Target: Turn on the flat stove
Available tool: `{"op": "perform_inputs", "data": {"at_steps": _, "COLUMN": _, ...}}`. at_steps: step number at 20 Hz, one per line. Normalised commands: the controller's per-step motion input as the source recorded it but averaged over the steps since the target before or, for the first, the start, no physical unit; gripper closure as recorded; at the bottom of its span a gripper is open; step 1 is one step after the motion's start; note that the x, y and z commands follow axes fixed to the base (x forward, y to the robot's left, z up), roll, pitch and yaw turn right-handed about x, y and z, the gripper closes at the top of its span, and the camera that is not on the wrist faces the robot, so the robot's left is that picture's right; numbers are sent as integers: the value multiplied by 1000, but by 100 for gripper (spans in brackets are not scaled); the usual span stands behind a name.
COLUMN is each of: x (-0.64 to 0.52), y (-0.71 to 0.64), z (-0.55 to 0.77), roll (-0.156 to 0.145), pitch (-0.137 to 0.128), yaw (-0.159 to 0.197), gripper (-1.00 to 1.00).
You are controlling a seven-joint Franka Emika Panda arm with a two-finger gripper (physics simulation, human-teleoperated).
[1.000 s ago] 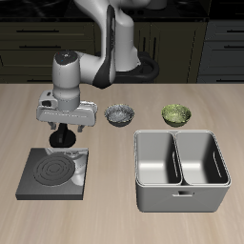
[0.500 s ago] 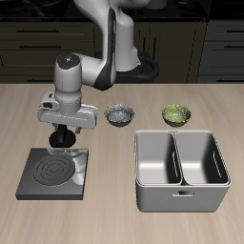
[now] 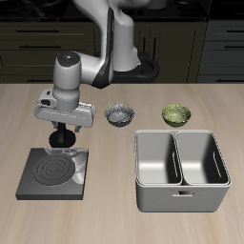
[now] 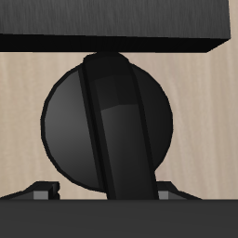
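Grey and unlit, the burner rings of the flat stove (image 3: 55, 172) near the table's front edge show it is not yet on, though the gripper (image 3: 62, 146) has shifted slightly and now brackets the knob (image 4: 107, 125); whether it grips is unclear.

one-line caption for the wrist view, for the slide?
Wrist close-up: gripper poised directly over the flat stove black round knob, wooden table behind.
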Motion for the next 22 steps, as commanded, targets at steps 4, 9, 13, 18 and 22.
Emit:
{"op": "perform_inputs", "data": {"at_steps": 4, "x": -26, "y": -303, "z": 284, "roll": -37, "pitch": -33, "yaw": 37, "gripper": 100}}
{"op": "perform_inputs", "data": {"at_steps": 9, "x": 21, "y": -208, "z": 259, "roll": -43, "pitch": -28, "yaw": 71, "gripper": 100}}
{"op": "perform_inputs", "data": {"at_steps": 13, "x": 19, "y": -205, "z": 252, "roll": -43, "pitch": -44, "yaw": 64, "gripper": 100}}
{"op": "perform_inputs", "data": {"at_steps": 18, "x": 132, "y": -414, "z": 350, "roll": -64, "pitch": -52, "yaw": 81, "gripper": 100}}
{"op": "perform_inputs", "data": {"at_steps": 22, "x": 60, "y": -287, "z": 306, "roll": -44, "pitch": -45, "yaw": 29, "gripper": 100}}
